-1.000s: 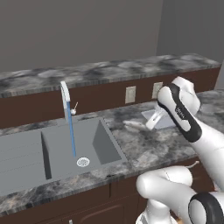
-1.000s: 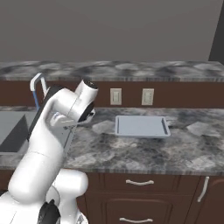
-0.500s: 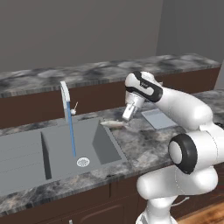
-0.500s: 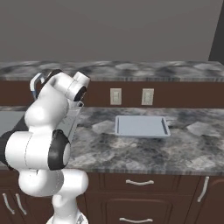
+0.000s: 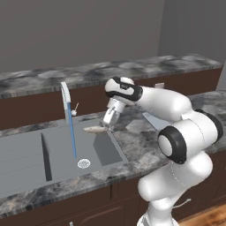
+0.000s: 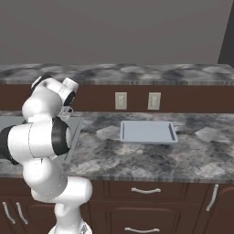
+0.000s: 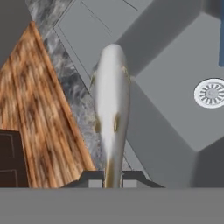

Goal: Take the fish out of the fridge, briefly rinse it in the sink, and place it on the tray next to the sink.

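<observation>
Fish [image 5: 94,129] pinched in gripper [image 5: 107,128] over sink [image 5: 95,152] edge, short of running stream; rinsing, then tray [image 6: 148,132] placement left.

A plain grey wall [image 6: 119,32] rises behind a dark marbled tabletop [image 6: 137,155]. Two pale wall outlets [image 6: 137,101] sit on the brown backsplash [image 6: 192,98]. Dark wood cabinets [image 6: 146,210] below carry silver handles. The floor [image 7: 39,109] is wood.

The fish [image 7: 111,113] is silvery-white with yellowish fins; the sink [image 5: 53,150] is plain grey. The counter [image 6: 137,155] is mottled grey-black marble, the tray [image 6: 148,131] light grey, the water stream [image 5: 72,137] blue.
</observation>
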